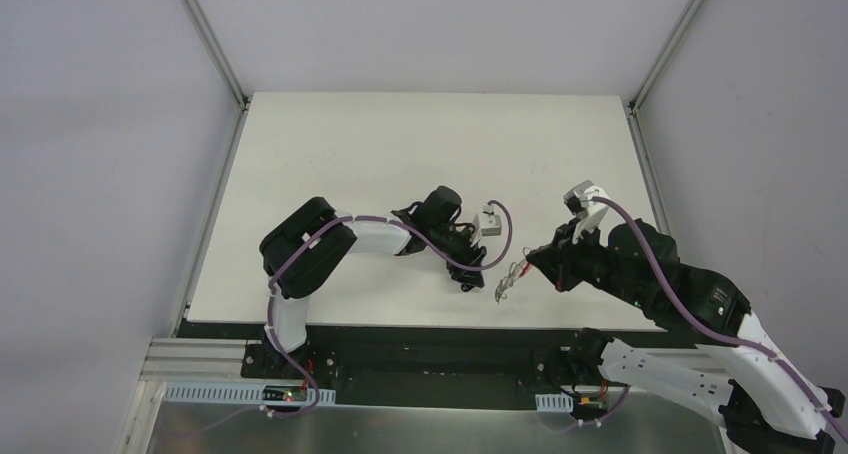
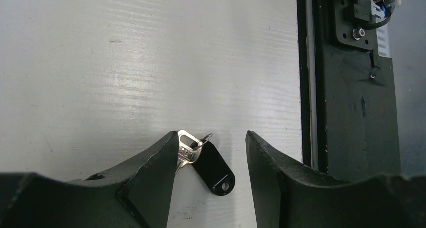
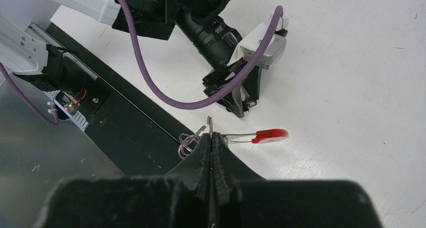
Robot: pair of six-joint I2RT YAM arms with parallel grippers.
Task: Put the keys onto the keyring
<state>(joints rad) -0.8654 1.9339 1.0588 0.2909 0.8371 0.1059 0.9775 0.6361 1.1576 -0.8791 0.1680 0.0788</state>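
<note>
Top view: keyring [image 1: 508, 279] just inside the black rail [image 1: 400, 336] at the near edge of the table [image 1: 400, 144], between left gripper [image 1: 470, 274] and right gripper [image 1: 537, 262].

Left wrist: jaws apart. Key [image 2: 187, 150] with black tag [image 2: 215, 172] lies between the fingers, leaning on one, near the rail.

Right wrist: jaws together, clamped on the keyring wire. Red piece [image 3: 270, 135] points away from the rail.
</note>
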